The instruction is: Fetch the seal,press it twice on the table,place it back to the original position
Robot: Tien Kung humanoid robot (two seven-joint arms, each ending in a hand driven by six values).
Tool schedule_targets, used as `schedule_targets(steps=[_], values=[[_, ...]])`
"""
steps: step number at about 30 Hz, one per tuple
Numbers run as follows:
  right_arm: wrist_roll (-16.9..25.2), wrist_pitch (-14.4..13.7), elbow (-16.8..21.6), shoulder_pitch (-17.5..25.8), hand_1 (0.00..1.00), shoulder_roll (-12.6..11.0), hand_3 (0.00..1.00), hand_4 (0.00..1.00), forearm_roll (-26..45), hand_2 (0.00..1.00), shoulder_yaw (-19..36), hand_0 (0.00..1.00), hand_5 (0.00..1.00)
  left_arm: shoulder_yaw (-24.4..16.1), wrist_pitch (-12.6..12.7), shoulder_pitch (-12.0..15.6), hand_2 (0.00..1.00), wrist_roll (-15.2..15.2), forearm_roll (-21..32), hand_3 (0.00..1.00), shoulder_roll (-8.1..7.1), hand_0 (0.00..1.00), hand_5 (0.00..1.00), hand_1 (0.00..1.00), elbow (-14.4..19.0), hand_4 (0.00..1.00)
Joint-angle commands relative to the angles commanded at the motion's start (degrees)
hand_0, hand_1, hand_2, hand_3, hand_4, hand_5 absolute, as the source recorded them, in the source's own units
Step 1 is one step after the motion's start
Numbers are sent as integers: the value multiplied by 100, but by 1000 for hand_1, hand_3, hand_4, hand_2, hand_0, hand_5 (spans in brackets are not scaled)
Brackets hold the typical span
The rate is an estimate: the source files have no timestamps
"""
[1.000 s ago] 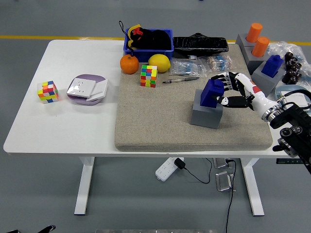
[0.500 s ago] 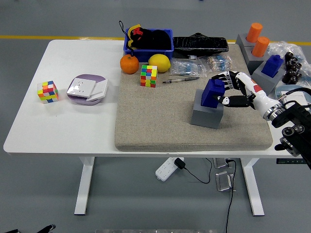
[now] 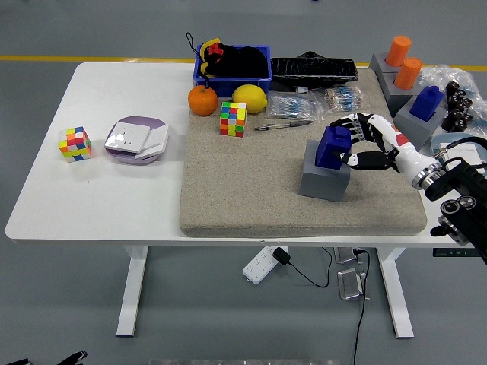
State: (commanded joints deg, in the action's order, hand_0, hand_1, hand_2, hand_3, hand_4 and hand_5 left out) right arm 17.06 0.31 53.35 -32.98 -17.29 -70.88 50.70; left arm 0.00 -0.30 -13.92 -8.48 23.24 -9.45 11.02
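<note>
A: Mat (image 3: 251,190) on table (image 3: 114,205), right half. On mat: seal (image 3: 333,146) atop its block (image 3: 324,181), right of centre; right hand (image 3: 365,146) just beside seal.

B: Left of mat: cube (image 3: 74,144), then case (image 3: 137,140). On mat, back left corner: bin (image 3: 232,76).

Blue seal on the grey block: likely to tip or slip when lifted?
The blue seal looks rigid and blocky, so probably no flex. It sits atop the grey block, which seems loose and might shift. The right hand reaches it from the side; its smooth faces could slip.
</note>
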Motion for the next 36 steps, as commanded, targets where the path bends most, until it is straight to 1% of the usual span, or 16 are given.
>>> schedule_targets(steps=[13,14,20,21,26,27,32,33,36], values=[[29,-16,-77,14,388,94,379,582,43,375,-91,542,2,0,-3,16,768,-12,-4,803,11,814,425,789,-2,691],[37,-22,-81,13,426,96,456,634,48,430,-92,580,2,0,-3,14,768,-12,-5,803,12,814,425,789,-2,692],[46,8,-100,-3,426,92,456,634,70,430,-101,580,2,0,-2,-4,768,-2,-6,803,7,814,425,789,1,692],[46,9,-100,-4,512,91,558,820,72,513,-102,630,2,0,-2,-5,769,-1,-6,803,7,814,424,789,1,692],[36,58,-105,-7,512,100,558,820,80,513,-110,630,2,0,-5,0,769,-5,-4,803,11,814,424,789,1,692],[34,64,-106,-6,620,100,680,908,78,626,-111,712,2,0,-5,0,768,-6,-4,803,11,814,424,790,0,692],[27,99,-108,0,620,100,680,908,66,626,-121,712,2,0,-5,2,768,-2,-3,803,9,814,424,790,1,692],[26,98,-106,-3,724,101,756,968,52,718,-121,774,2,0,-5,0,768,0,-1,802,10,814,424,789,2,693],[27,91,-103,-11,724,104,756,968,22,718,-112,774,2,0,-7,-6,768,0,-6,802,11,814,424,789,4,693]])
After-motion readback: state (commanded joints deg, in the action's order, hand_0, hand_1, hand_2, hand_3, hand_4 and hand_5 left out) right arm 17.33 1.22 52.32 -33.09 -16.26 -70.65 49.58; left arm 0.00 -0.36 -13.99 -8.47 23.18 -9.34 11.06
